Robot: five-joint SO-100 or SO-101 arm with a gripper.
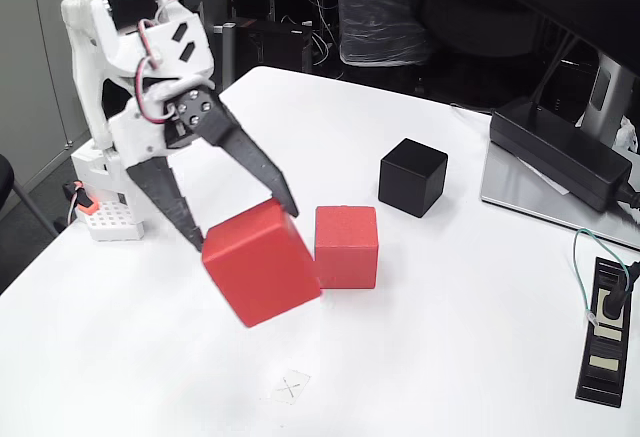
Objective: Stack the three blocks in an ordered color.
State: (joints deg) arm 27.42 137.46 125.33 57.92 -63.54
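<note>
Red block (pixel 261 262), tilted, sits clamped between my gripper's (pixel 245 224) two black fingers beside the second red block (pixel 346 246); the black block (pixel 412 176) stands apart.

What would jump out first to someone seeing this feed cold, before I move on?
The black pincer stands out first at left-centre of the fixed view, shut on a tilted red cube that looks lifted off the white table. Just right of it sits a second red cube, upright on the table, very close to the held one. A black cube stands apart, farther back and to the right.
</note>
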